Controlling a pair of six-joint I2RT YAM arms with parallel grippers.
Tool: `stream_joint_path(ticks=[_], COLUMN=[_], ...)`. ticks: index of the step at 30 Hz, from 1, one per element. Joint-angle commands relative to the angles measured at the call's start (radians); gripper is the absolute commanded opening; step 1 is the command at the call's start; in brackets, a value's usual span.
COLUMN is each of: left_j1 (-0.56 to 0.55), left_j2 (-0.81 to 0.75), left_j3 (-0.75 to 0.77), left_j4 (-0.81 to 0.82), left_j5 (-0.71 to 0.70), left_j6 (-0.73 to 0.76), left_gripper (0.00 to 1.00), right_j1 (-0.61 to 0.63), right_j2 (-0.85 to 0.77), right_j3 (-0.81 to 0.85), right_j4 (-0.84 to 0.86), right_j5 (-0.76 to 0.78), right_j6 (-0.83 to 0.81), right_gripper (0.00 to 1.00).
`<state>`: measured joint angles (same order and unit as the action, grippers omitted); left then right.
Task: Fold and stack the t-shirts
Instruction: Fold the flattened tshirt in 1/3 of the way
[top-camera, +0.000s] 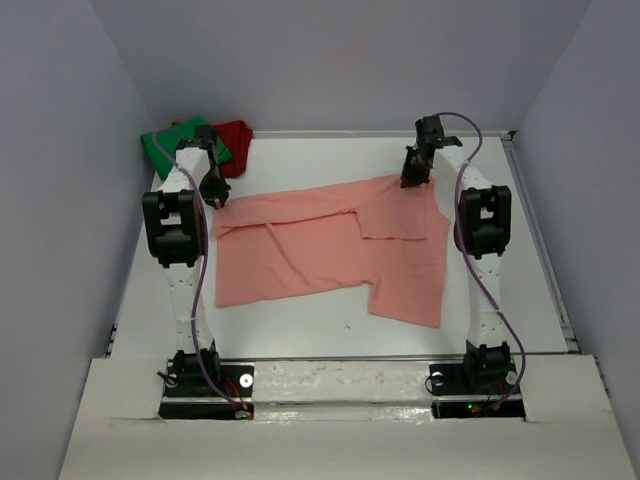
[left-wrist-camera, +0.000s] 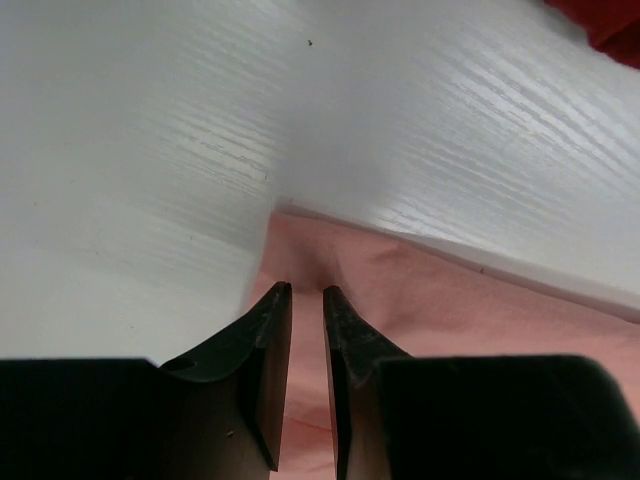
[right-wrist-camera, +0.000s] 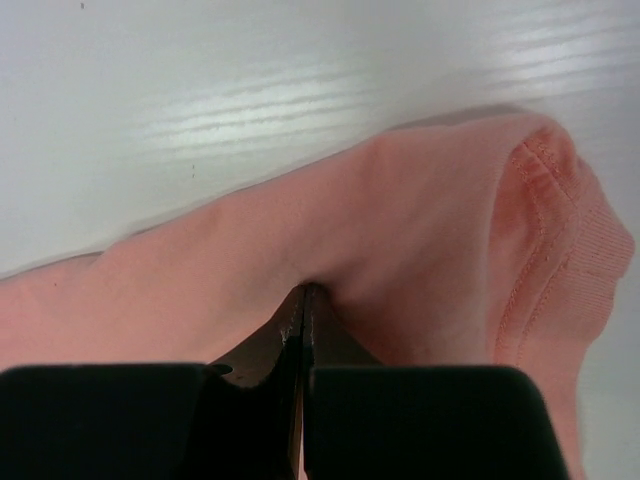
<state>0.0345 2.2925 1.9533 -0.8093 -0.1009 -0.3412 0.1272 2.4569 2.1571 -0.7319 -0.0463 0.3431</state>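
The salmon-pink t-shirt (top-camera: 320, 250) lies spread, a little rumpled, across the middle of the white surface (top-camera: 300, 335). The bright green t-shirt (top-camera: 165, 150) and dark red t-shirt (top-camera: 238, 138) are bunched together at the surface's 10 to 11 o'clock corner.

The right claw (right-wrist-camera: 303, 292) is pressed together on a fold of the pink cloth at the shirt's 1 o'clock edge, just beside a ribbed hem (right-wrist-camera: 590, 250). The left claw (left-wrist-camera: 306, 290) sits at the shirt's 10 o'clock corner with its tips slightly spread over a small pucker of fabric. It does not look clamped.

The main risk is an uneven lift. If both arms rise now, only the right side would come up, and the shirt would drag and twist instead of folding square.

The left tips are also very near the corner's edge, so a shallow bite could slip free mid-fold.

The right pinch looks thin. It may hold one layer only, which would let the lower layer sag.

A sweep toward 10 o'clock could also snag the two bunched tees.
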Motion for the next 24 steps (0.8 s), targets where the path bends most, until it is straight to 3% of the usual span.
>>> stream_joint_path(ticks=[1, 16, 24], left_j1=[0.001, -0.03, -0.031], left_j2=[-0.018, 0.094, -0.077], left_j3=[0.053, 0.127, 0.102], left_j4=[-0.021, -0.024, 0.019], left_j5=[0.024, 0.063, 0.013], left_j6=[0.013, -0.008, -0.074], left_gripper=[0.3, 0.3, 0.3], right_j1=[-0.051, -0.101, -0.101], right_j2=[0.056, 0.07, 0.076], right_j3=[0.064, 0.084, 0.086], right_j4=[-0.044, -0.049, -0.049], right_j5=[0.063, 0.033, -0.012], right_j6=[-0.013, -0.013, -0.001], right_gripper=[0.0, 0.0, 0.0])
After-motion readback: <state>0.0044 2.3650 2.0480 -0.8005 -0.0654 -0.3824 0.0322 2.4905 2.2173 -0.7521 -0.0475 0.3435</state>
